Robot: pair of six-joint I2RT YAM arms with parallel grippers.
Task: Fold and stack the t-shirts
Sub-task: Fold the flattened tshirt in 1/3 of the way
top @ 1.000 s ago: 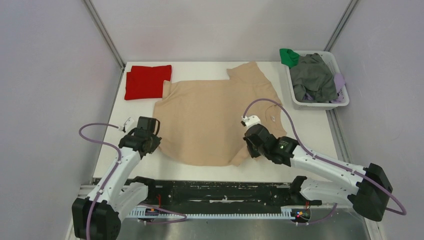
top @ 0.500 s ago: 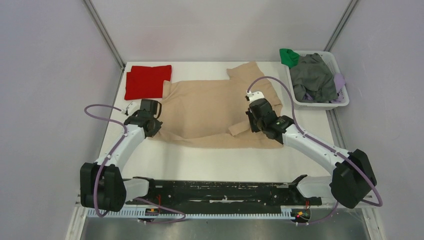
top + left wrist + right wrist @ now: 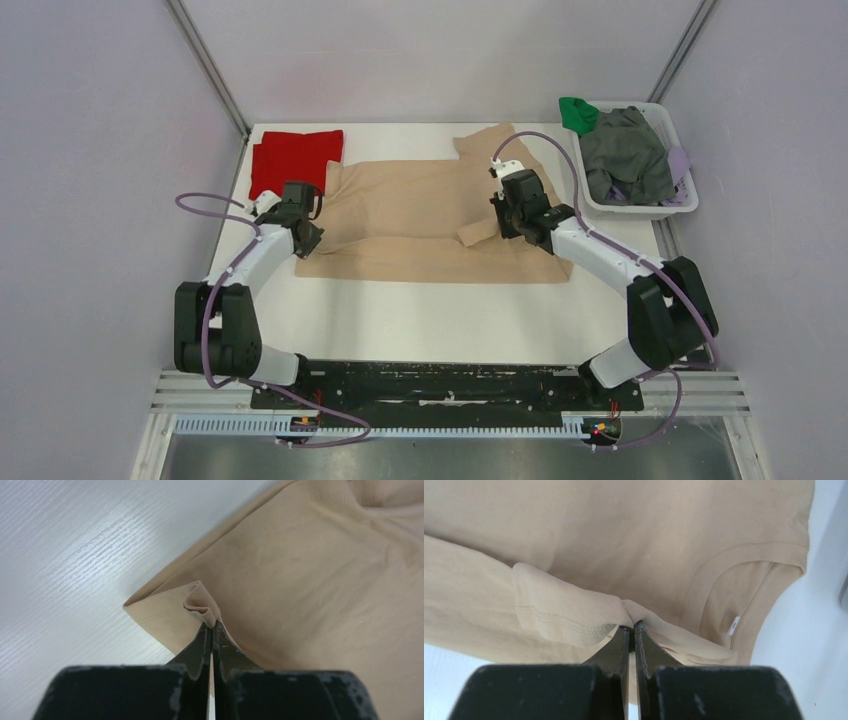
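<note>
While both pairs of jaws were pinched almost flat, each with a thin pleat of cloth between its tips, the fold looked to be half made. The left gripper point(image 3: 212, 626) held a puckered hem corner of the beige t-shirt point(image 3: 310, 580), with bare table point(image 3: 65, 555) just left of its jaws and the doubled cloth spreading ahead and to the right. The right gripper point(image 3: 631, 626) clamped the shoulder by the sleeve, whose stitched edge drooped left of its jaws, and the white neck label point(image 3: 733, 625) lay ahead to the right. To do this well, I judged, hem corner and shoulder should travel level and together, land with edges lined up, and be let go only once the cloth rested flat. Farther off beyond the left jaws lay the folded red t-shirt point(image 3: 295, 162). Beyond the right jaws sat a basket point(image 3: 640, 208) of other clothes.
</note>
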